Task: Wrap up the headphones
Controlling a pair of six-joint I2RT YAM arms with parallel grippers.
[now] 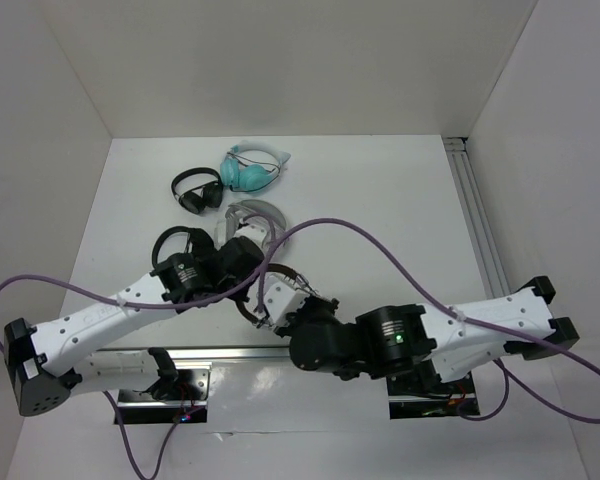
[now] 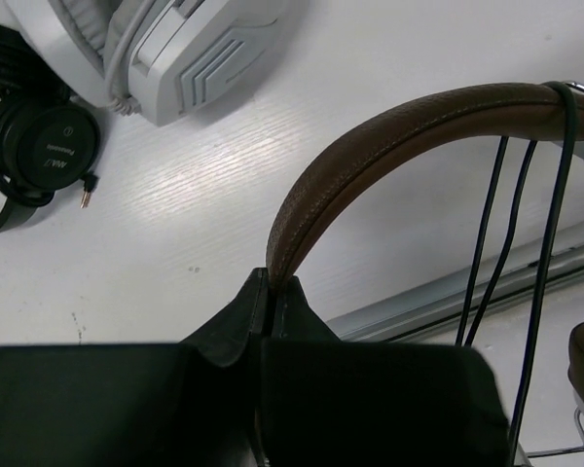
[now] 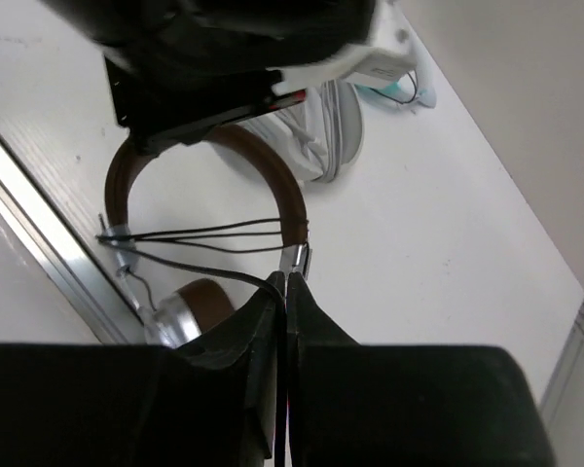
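Hanging just past the metal rail (image 1: 230, 352), on its far side and abt mid-length, the headphones (image 2: 399, 122) are propped up betw. both arms. The left gripper (image 2: 273, 287) has its jaws pressed onto the edge of the brown headband (image 3: 273, 170), prob. to keep the arch steady & open so turns can cross it. The thin dark cable (image 2: 487, 233) already runs in a few strands across the arch, w/ one strand looped over the band near its end. The right gripper (image 3: 285, 282) sits at the band end farther from the rail, jaws all but together, only a slit showing. The cable runs right into the tips, so it looks nipped there, likely to hold the turns taut; can't fully confirm. One brown-silver earcup (image 3: 200, 302) hangs close to the rail; the other is cut off or hidden. The plug end isn't visible, so no telling how much cable is left. Farther from the rail lie a white-grey pair (image 2: 175, 49), a black pair (image 2: 39, 141) beside it, and a teal pair (image 1: 250, 170) farthest out. In the top view the wrists cover most of the headphones.
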